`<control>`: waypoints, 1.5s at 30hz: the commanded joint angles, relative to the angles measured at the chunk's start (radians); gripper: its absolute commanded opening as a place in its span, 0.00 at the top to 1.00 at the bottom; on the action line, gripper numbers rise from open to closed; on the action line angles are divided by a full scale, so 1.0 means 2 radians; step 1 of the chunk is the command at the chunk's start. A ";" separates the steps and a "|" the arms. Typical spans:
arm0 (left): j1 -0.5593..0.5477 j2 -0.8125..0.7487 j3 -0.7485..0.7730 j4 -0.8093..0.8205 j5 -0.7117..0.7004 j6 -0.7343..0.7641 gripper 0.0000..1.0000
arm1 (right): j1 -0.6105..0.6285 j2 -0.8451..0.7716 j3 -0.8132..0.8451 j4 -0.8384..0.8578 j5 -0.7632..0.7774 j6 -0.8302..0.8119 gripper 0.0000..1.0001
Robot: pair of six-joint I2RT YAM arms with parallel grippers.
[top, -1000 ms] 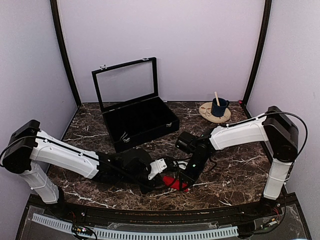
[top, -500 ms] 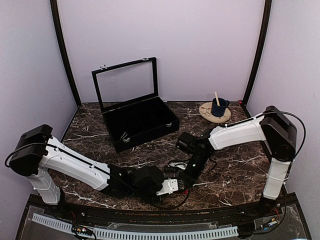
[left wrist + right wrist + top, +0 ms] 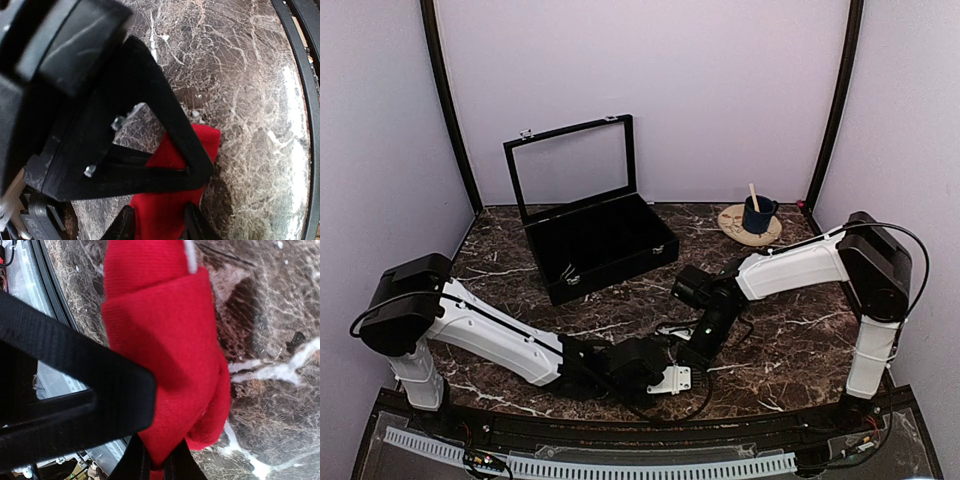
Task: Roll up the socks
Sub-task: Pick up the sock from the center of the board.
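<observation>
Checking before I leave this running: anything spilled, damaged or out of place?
Nothing stands out. The red socks are folded over and pinched by the right gripper; the black case sits open, the mug upright.

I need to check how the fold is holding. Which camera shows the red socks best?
The right wrist view: the socks fill it, folded over and pinched in the right gripper. The left wrist view shows only a red patch, partly blocked by black gripper parts. In the top view the arms hide them.
</observation>
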 commanded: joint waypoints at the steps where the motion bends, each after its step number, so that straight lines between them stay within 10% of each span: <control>1: -0.002 0.004 0.009 -0.005 -0.011 0.020 0.63 | -0.003 0.003 0.003 -0.004 -0.027 0.001 1.00; 45: 0.008 0.092 0.057 -0.115 0.023 0.065 0.64 | -0.001 0.019 0.011 -0.011 -0.071 -0.004 1.00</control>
